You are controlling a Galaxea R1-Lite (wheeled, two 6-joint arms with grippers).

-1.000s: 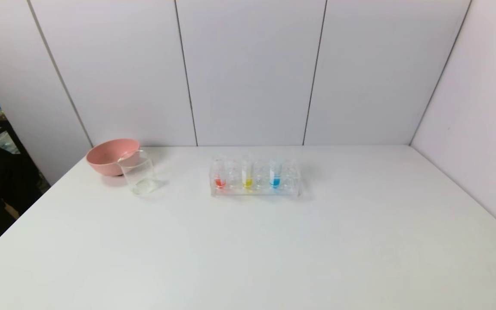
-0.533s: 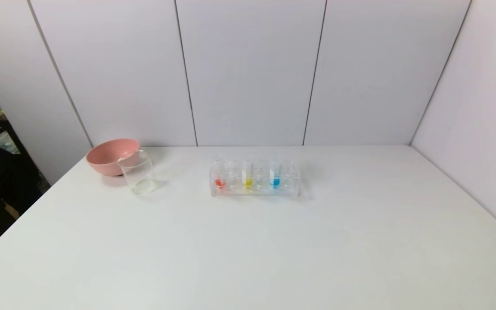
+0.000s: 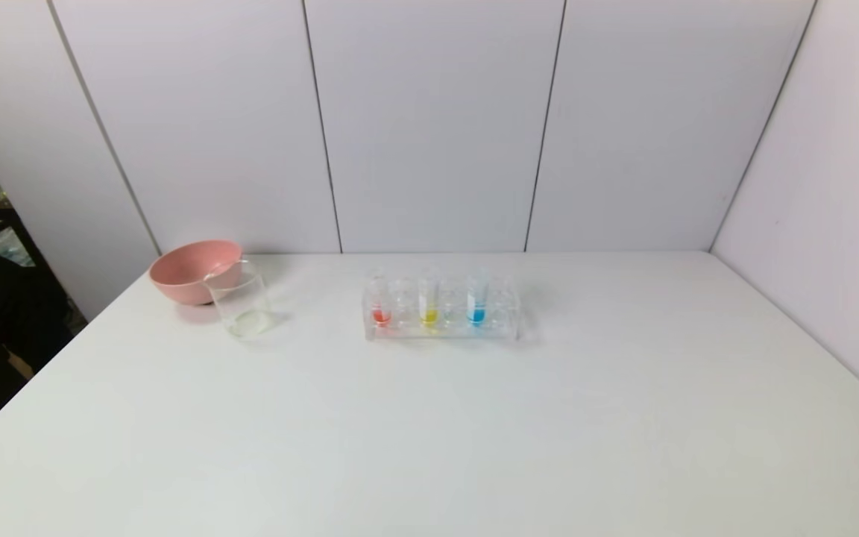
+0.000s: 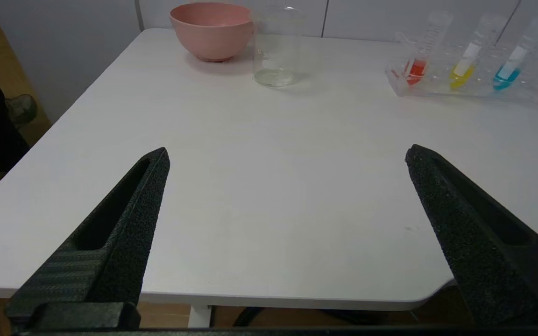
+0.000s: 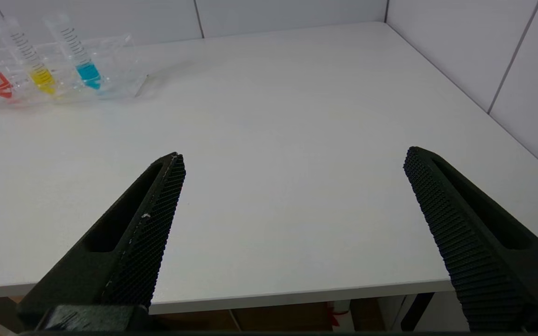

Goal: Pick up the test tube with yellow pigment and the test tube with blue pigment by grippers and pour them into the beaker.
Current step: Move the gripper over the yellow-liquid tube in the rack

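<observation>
Standing tubes: the test tube with yellow pigment (image 3: 429,302) and the test tube with blue pigment (image 3: 476,300) sit upright in a clear rack (image 3: 441,328) mid-table, long axes vertical, coloured ends down, mouths up.
Neighbour: a red-tipped tube (image 3: 380,304) stands at the rack's left end.
Markings: black graduation ticks run up the tubes in the right wrist view; no numbers or brand can be read.
Beaker: the beaker (image 3: 241,302) stands upright, left of the rack, just in front of a pink bowl (image 3: 192,270).
Left gripper (image 4: 287,156): fingers spread wide, over the table's near edge.
Right gripper (image 5: 294,158): fingers likewise spread wide, over the near edge, well apart from the rack.
</observation>
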